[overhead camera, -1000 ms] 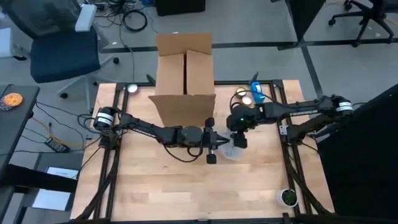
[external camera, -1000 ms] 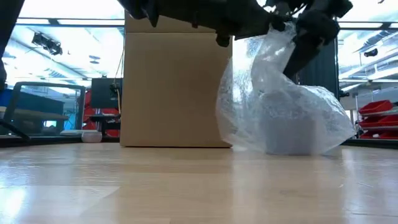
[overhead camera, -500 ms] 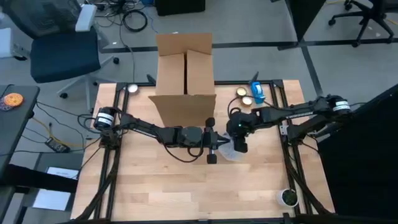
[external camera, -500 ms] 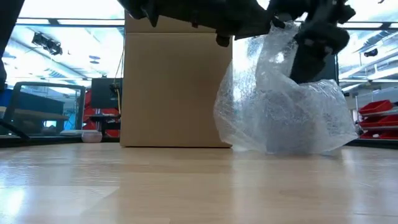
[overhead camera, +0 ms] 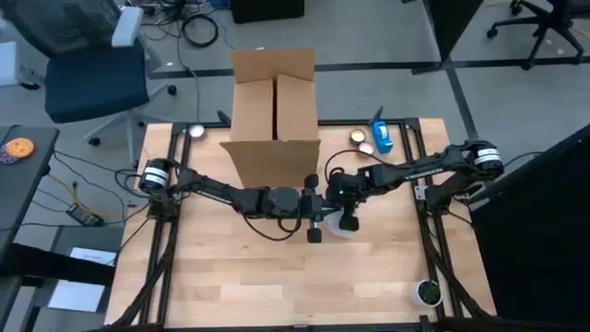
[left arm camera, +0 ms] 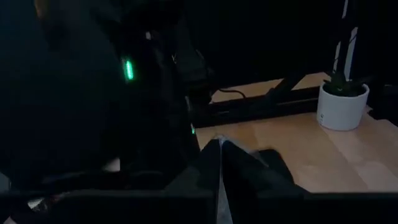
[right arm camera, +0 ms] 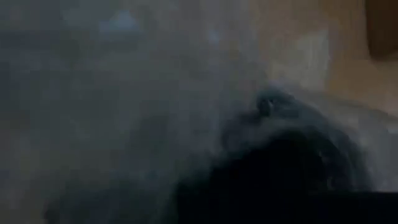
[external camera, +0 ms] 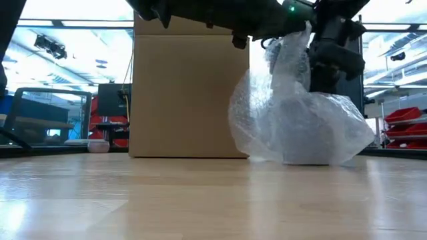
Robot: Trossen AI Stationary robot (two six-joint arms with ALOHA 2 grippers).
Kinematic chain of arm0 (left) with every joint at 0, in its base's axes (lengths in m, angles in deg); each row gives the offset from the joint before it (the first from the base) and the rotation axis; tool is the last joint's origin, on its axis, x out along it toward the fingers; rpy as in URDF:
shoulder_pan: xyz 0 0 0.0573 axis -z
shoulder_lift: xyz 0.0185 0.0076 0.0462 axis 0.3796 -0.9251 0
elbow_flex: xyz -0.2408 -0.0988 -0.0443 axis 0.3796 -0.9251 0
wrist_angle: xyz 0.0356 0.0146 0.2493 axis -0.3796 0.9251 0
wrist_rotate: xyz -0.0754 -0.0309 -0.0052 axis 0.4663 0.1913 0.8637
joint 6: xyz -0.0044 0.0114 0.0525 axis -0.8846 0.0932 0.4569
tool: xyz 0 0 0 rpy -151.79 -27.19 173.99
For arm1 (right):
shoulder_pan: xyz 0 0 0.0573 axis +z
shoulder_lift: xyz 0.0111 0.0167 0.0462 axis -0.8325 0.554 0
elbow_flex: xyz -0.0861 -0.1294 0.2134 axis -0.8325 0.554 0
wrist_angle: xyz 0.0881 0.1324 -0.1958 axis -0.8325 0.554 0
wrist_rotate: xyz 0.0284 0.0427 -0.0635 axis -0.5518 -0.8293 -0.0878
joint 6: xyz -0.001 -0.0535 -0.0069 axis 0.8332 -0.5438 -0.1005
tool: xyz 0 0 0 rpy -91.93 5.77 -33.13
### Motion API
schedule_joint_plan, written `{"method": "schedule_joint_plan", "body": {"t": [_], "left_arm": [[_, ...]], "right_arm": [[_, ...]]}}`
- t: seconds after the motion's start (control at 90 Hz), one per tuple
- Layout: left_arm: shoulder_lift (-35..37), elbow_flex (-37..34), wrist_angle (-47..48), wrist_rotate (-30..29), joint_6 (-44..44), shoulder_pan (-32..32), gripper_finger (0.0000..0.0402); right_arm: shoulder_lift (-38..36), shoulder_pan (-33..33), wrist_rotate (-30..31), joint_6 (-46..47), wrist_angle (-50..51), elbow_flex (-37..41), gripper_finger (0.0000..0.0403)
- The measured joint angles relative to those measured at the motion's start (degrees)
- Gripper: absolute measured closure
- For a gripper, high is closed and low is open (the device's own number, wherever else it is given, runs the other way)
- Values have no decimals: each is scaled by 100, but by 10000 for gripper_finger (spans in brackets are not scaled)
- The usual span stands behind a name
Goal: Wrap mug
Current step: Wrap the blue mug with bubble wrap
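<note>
Beside cardboard box (overhead camera: 274, 111): bubble wrap (external camera: 300, 123) bundled around mug, both pincers above.

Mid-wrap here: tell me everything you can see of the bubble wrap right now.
The bubble wrap is a clear, crinkled sheet bunched into a mound on the wooden table, just right of the cardboard box in the low view. A greyish shape, probably the mug, shows dimly inside its lower part. One flap is pulled up toward the arms overhead. From above, both grippers crowd over it and only a pale edge shows.
</note>
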Motion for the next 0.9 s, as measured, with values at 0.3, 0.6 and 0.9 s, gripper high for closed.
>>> {"method": "schedule_joint_plan", "body": {"t": [0.3,0.6,0.9], "left_arm": [[4,3,10,6,0,2,402],[6,4,15,6,0,2,402],[6,2,31,6,0,2,402]], "right_arm": [[-1067,8,28,166,710,-89,357],[-1939,8,61,433,1064,-92,357],[-1976,6,422,473,965,-98,363]]}}
